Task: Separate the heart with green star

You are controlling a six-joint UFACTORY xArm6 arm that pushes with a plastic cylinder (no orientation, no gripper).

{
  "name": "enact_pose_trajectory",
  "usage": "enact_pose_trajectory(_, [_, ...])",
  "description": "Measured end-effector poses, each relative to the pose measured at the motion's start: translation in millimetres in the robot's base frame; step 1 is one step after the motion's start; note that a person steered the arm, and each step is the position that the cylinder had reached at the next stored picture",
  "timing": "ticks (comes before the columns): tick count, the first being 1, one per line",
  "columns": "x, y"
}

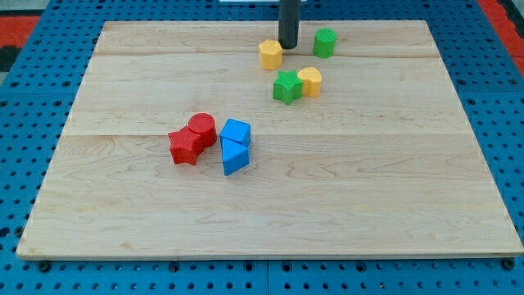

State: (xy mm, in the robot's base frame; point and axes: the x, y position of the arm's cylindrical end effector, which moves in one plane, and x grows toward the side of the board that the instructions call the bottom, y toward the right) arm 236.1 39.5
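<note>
The green star (287, 86) and the yellow heart (310, 81) sat touching near the top of the pale wooden bench (368, 205), so the separating had not begun. My tip (288, 45) stood beyond them, just beside a yellow hexagon (270, 54) and near a green cylinder (325, 42); there was no hand to open or close, only the rod. The next push probably needed the tip worked between star and heart. Further down lay ribbed red blocks (192, 139) and smooth blue blocks (235, 145).
</note>
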Motion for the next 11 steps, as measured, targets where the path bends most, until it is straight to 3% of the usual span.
enact_pose_trajectory(2, [-23.1,-32.7])
enact_pose_trajectory(5, [-11.2,-44.9])
enact_pose_trajectory(7, [-13.0,-97.0])
enact_pose_trajectory(8, [61.0,-61.7])
enact_pose_trajectory(9, [76.9,0.4])
enact_pose_trajectory(10, [103.4,21.8])
enact_pose_trajectory(11, [161.6,70.0])
